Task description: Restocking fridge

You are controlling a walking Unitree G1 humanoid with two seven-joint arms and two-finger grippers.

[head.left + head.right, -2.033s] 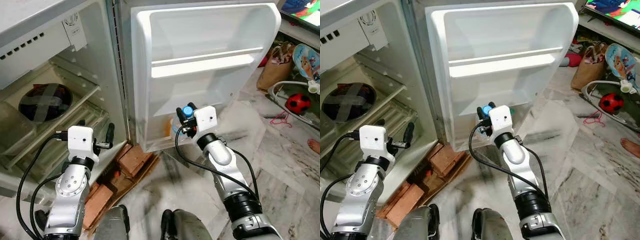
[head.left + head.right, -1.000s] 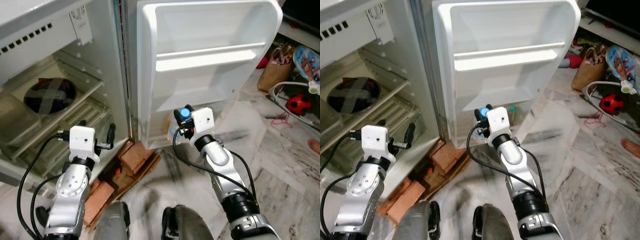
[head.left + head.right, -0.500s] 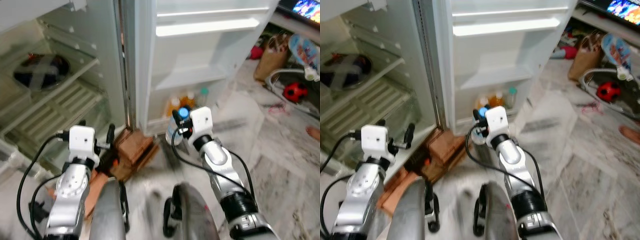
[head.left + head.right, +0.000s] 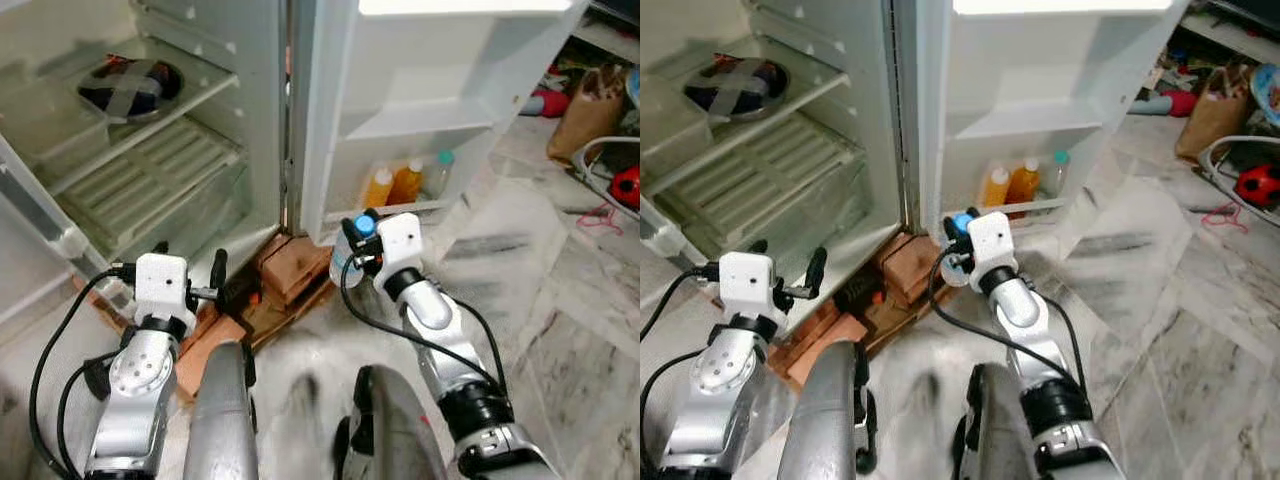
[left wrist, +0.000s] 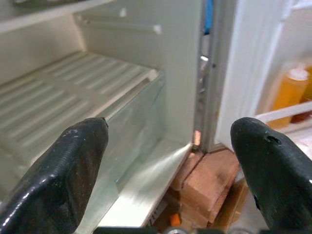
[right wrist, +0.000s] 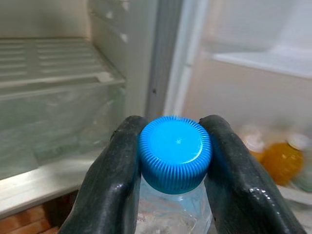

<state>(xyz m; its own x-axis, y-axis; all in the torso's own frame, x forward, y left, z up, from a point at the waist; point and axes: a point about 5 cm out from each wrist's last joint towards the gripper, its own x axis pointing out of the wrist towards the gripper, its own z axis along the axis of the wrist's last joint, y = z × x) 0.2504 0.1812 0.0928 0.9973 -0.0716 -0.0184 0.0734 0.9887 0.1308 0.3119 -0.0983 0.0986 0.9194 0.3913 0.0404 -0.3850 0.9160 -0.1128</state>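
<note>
While my right gripper (image 6: 174,161) pinches the water bottle (image 4: 345,258) by its blue cap (image 6: 175,153), the restocking is only partly done.

I hold the bottle at centre frame, just short of the open fridge door (image 4: 330,110); its bottom shelf (image 4: 400,208), upper centre, already carries two orange bottles (image 4: 391,185) and a clear one. My left gripper (image 5: 170,146) hangs spread and empty at lower left. Mine is yet to be shelved. Most of the bottle's body hides behind my wrist, the door's top is cut off, and the dark dish (image 4: 130,82) at upper left is hard to identify.
</note>
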